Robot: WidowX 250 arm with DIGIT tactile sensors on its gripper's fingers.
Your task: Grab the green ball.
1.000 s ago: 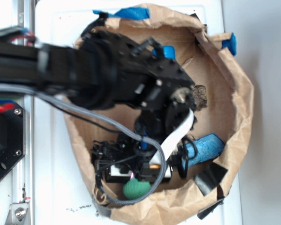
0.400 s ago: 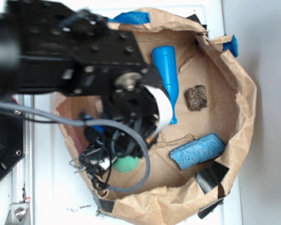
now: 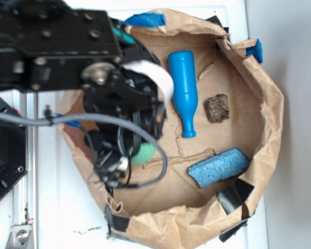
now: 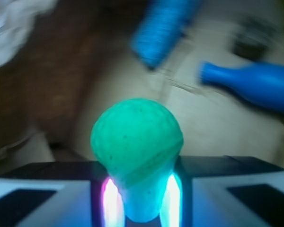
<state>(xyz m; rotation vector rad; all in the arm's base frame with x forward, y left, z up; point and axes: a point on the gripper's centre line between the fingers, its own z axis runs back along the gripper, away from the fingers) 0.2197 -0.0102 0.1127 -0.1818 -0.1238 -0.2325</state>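
One gripper (image 4: pixel 141 198) is what we see, its two fingers clamped on the green ball (image 4: pixel 136 142), pinching its lower half. Ball and gripper hang over the left side of the brown paper bag (image 3: pixel 269 119), well apart from the blue bottle (image 3: pixel 184 91).

ball (image 4: pixel 136 142) between hand (image 4: pixel 138 198) fingers, above bag (image 3: pixel 259 93)
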